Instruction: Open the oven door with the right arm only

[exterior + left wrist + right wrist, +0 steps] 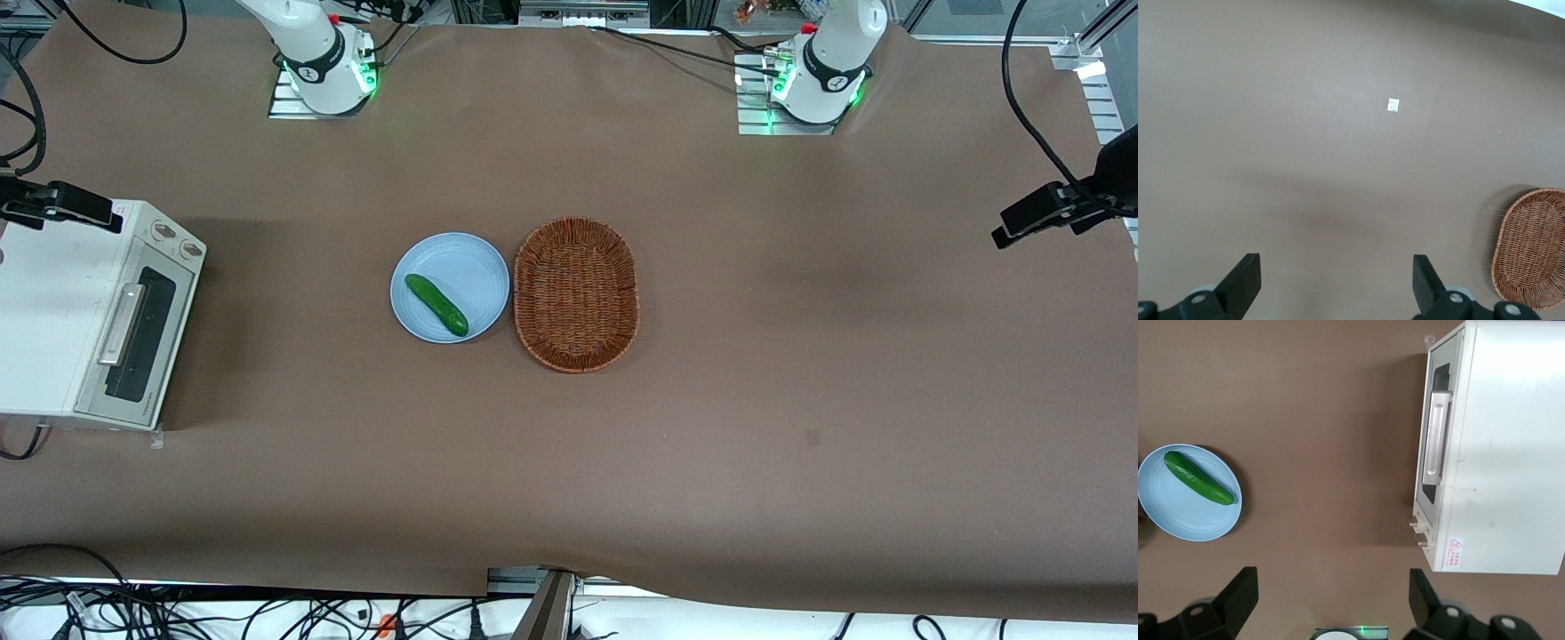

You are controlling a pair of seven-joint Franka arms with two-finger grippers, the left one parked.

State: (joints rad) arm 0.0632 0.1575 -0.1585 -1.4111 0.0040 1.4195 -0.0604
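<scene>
with the gripper (1328, 600) spread wide high above the tabletop (1325, 400), it should descend squarely onto the bar handle (1435, 439) of the oven door (1432, 430) (shut now), then pull outward.

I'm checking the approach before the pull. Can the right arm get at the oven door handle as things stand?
Probably yes. The gripper hangs open above bare table, and nothing lies between it and the oven door; the plate sits off to the side.
</scene>
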